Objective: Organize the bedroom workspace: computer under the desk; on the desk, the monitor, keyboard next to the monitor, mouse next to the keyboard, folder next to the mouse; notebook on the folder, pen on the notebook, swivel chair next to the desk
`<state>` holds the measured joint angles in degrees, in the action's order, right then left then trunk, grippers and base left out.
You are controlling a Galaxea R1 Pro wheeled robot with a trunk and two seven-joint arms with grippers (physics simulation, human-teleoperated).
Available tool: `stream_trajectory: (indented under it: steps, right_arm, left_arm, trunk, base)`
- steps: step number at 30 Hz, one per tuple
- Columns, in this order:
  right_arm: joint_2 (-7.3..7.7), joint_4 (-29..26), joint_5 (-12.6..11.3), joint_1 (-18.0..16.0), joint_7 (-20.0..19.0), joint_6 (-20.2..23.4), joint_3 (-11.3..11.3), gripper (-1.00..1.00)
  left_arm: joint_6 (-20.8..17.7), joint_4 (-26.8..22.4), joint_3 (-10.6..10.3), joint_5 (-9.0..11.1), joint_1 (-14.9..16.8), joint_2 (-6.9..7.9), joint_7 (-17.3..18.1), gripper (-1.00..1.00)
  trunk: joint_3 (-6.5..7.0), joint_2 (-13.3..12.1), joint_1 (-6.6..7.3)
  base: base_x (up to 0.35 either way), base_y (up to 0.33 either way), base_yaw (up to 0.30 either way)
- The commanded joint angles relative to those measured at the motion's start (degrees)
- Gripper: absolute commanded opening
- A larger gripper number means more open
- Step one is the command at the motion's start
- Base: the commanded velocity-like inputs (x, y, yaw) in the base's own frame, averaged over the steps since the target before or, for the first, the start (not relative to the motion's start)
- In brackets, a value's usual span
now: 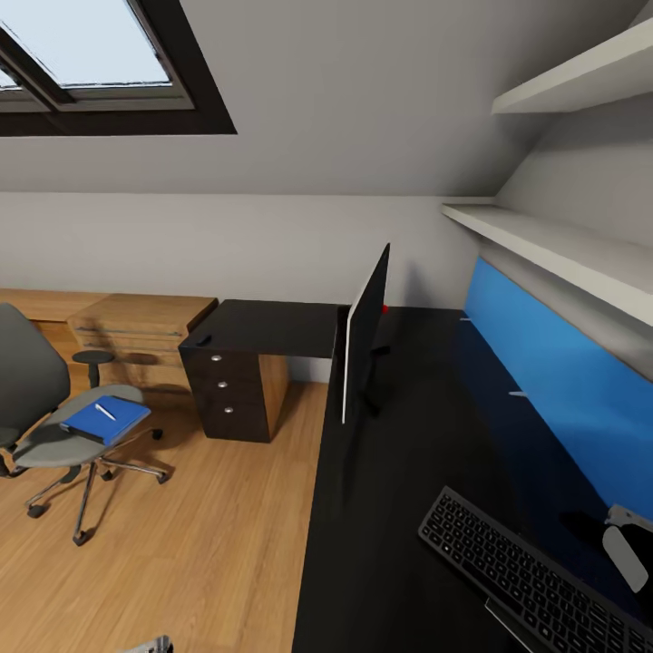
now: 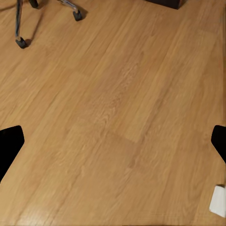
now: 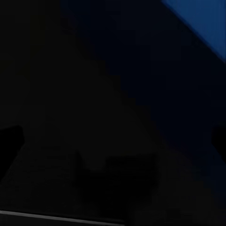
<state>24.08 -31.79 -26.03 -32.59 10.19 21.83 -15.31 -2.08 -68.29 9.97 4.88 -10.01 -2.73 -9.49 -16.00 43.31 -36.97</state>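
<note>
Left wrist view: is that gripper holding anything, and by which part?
Nothing is held: the left gripper is open, its fingertips wide apart over bare wooden floor.

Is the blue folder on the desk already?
No, the folder lies on the swivel chair's seat, away from the black desk.

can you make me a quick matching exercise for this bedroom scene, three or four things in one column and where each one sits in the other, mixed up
Things:
1. folder
2. keyboard
3. monitor
4. pen

Places:
A. standing edge-on near the middle of the black desk
B. lying on top of the blue folder
C. flat on the seat of the swivel chair
D. lying on the near end of the desk, close to the blue back panel

Pairs: 1-C, 2-D, 3-A, 4-B
</note>
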Motion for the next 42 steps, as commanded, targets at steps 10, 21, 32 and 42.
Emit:
stream_trajectory:
  steps: [10,21,32,42]
  right_arm:
    - [0.07,-0.12,-0.66,-0.02,0.36,0.32,-0.04,1.0]
    - [0.03,-0.01,-0.86,-0.02,0.44,0.65,-0.05,1.0]
    - [0.01,0.13,-0.79,-0.02,0.58,0.76,-0.04,1.0]
    - [0.01,0.15,-0.77,-0.02,0.76,0.76,-0.03,1.0]
  left_arm:
    - [-0.29,-2.7,-0.03,2.02,-0.01,-0.24,-0.09,1.0]
    - [-0.29,-2.89,-0.11,3.26,-0.01,-0.24,-0.09,1.0]
    - [-0.29,-2.83,-0.21,3.29,-0.01,-0.2,-0.09,1.0]
    - [-0.3,-2.76,-0.2,3.38,-0.01,-0.17,-0.09,1.0]
  trunk:
    - [-1.51,3.27,-1.77]
    - [-3.48,7.68,-4.19]
    - [-5.46,12.09,-6.61]
    - [-6.71,14.9,-8.14]
  base:
    - [0.004,-0.003,0.0]
    - [0.0,0.0,0.0]
    - [0.0,0.0,0.0]
    - [0.0,0.0,0.0]
